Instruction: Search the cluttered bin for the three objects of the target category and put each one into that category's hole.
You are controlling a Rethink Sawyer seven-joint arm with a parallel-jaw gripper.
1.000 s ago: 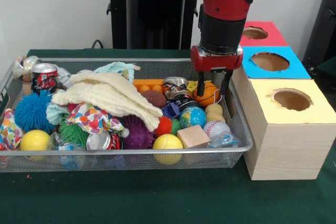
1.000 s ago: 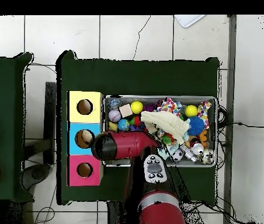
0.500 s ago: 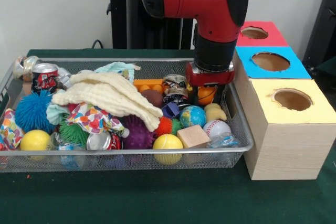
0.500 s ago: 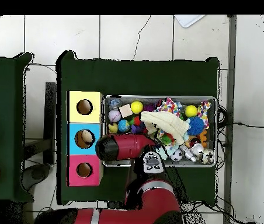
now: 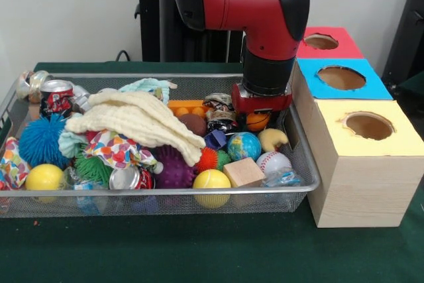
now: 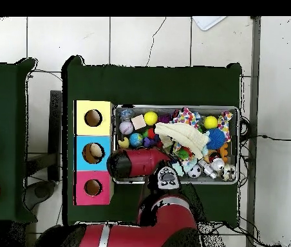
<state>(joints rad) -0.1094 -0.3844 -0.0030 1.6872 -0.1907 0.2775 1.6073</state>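
Observation:
My gripper [image 5: 261,105] is low inside the wire bin [image 5: 165,198] at its right end, right over an orange ball [image 5: 256,122]. Its tips are hidden behind the red gripper body and the clutter. A blue globe ball [image 5: 243,146], a baseball [image 5: 272,162], a pale yellow curved toy [image 5: 271,139] and a brown football [image 5: 194,124] lie close around it. To the right stand three boxes with round holes: yellow [image 5: 391,145], blue [image 5: 372,88] and red [image 5: 346,48]. From overhead, the arm [image 6: 135,163] covers the bin's corner beside the blue box [image 6: 80,145].
A cream cloth [image 5: 139,120] drapes over the bin's middle. Crushed cans [image 5: 56,96], a blue spiky ball [image 5: 41,140], yellow balls [image 5: 211,180], a wooden block [image 5: 243,171] and patterned cloth [image 5: 116,149] fill the rest. The bin's right wall [image 5: 298,144] is close to the yellow box.
The gripper has dropped from above the bin's right end down onto the orange ball, and its tips are now out of sight. The upper arm has shifted a lot.

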